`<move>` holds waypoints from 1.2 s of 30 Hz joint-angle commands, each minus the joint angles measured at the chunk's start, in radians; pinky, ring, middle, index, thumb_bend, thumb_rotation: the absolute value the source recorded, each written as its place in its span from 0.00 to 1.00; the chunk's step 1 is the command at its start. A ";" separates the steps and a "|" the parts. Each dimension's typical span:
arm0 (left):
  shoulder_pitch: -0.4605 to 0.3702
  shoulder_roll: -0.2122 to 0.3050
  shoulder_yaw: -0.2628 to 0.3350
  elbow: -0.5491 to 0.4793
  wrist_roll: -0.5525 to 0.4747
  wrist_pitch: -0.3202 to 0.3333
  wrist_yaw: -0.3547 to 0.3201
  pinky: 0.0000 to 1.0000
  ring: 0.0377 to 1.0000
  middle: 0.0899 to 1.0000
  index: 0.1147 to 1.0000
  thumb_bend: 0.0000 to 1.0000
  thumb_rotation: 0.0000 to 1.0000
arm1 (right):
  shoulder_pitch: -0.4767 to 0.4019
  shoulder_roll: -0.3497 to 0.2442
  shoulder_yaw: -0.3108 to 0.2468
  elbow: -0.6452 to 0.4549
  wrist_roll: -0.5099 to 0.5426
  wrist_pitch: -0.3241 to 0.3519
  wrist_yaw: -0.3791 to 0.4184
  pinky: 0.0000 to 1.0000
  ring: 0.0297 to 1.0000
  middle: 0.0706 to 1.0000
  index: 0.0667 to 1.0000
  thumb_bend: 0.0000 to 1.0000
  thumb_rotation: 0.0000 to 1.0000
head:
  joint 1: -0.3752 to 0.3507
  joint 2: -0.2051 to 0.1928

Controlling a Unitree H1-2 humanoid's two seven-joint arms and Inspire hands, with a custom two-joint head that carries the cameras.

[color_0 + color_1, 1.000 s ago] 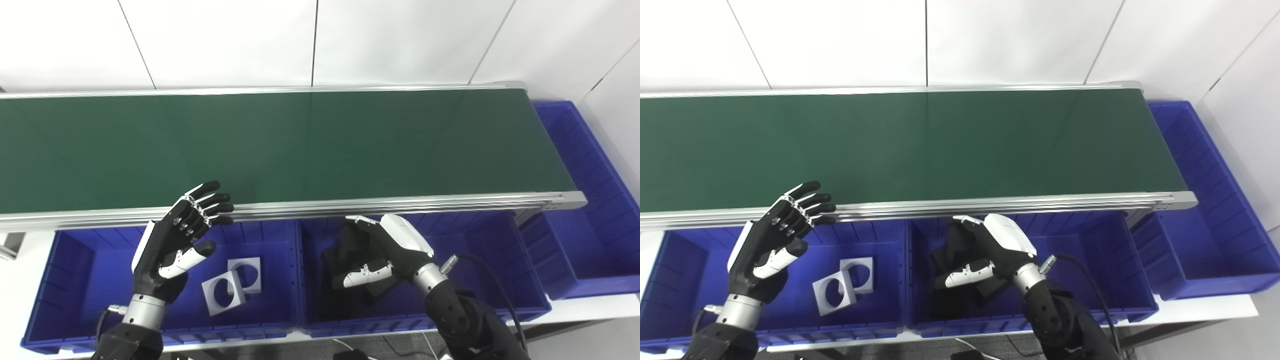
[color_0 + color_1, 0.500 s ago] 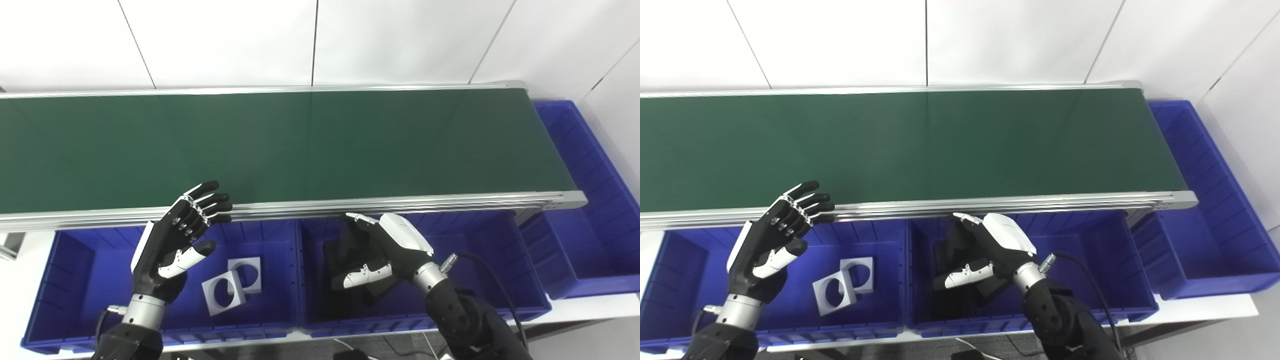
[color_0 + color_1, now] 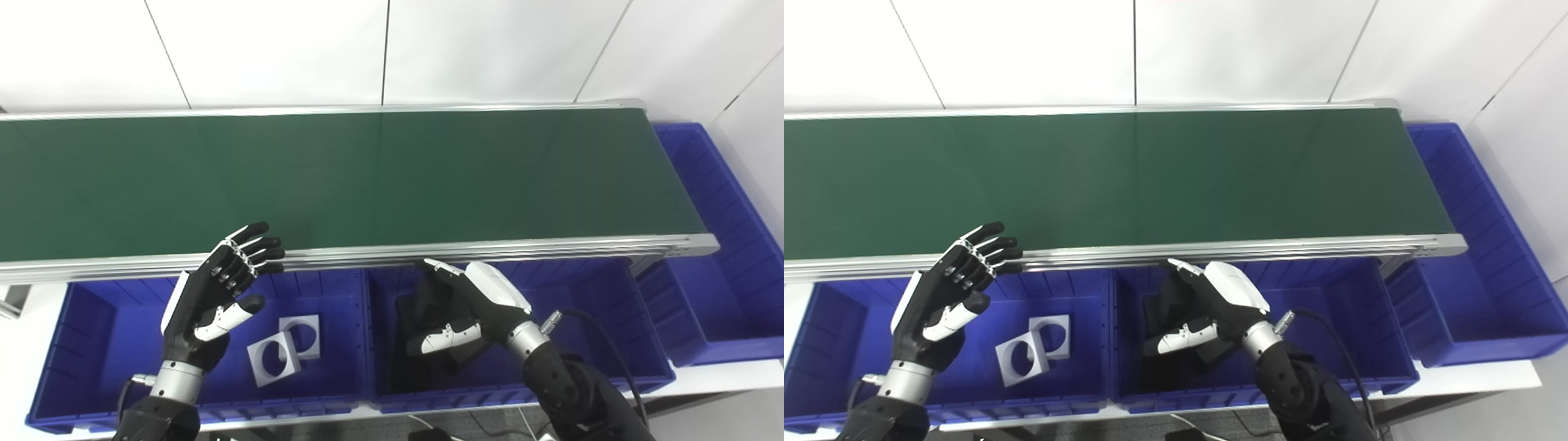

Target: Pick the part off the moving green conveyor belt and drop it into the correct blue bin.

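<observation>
The green conveyor belt (image 3: 380, 177) carries no part anywhere in view. My left hand (image 3: 211, 300) hovers open, fingers spread, over the left blue bin (image 3: 92, 343), its fingertips near the belt's front rail. Two white square plates with round holes (image 3: 274, 361) lie in that bin. My right hand (image 3: 478, 300) is open over the middle blue bin (image 3: 588, 324), palm facing left, thumb apart from the fingers. Black parts (image 3: 422, 306) lie in that bin just under and beside the fingers. I cannot tell whether they touch the hand.
A third blue bin (image 3: 716, 257) stands past the belt's right end. An aluminium rail (image 3: 551, 248) runs along the belt's front edge, right above the bins. A white wall stands behind the belt.
My right hand has crept slightly up and to the left, toward the belt rail. The left hand and the white plates have stayed put.
</observation>
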 commanded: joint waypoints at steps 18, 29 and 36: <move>-0.019 0.008 0.010 -0.004 -0.018 -0.032 -0.013 0.65 0.69 0.71 0.76 1.00 0.40 | 0.088 -0.048 -0.103 -0.440 0.061 0.174 0.150 0.83 0.90 0.92 0.97 1.00 0.56 | 0.004 -0.011; -0.031 0.007 0.011 0.030 -0.021 -0.050 -0.028 0.65 0.69 0.70 0.76 1.00 0.40 | 0.082 0.014 -0.140 -0.510 0.103 0.140 0.099 0.73 0.81 0.83 0.93 1.00 0.51 | 0.016 -0.035; -0.026 -0.005 0.006 0.044 -0.021 -0.068 -0.034 0.65 0.68 0.70 0.76 1.00 0.39 | 0.082 0.103 -0.142 -0.429 0.232 0.014 0.002 0.70 0.77 0.81 0.87 0.96 0.46 | 0.061 -0.066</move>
